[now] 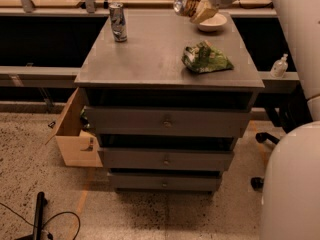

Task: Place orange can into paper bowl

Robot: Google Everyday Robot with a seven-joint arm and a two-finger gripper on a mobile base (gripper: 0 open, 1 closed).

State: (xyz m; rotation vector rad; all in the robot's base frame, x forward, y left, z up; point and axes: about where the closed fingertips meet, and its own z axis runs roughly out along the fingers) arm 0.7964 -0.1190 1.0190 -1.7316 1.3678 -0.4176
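Note:
The orange can (pixel 183 3) is held on its side in my gripper (pixel 196 7), above the far right part of the grey cabinet top (pixel 150 54). Its silver end faces left. The gripper is shut on the can. The paper bowl (pixel 212 23) sits on the cabinet top at the far right corner, just right of and below the gripper, partly covered by the fingers. The can is held left of the bowl's middle, clear of the surface.
A tall slim silver-blue can (pixel 118 22) stands at the far left of the top. A crumpled green bag (pixel 204 59) lies right of centre. A cardboard box stands open at the left. My white arm and base (pixel 292 174) fill the right side.

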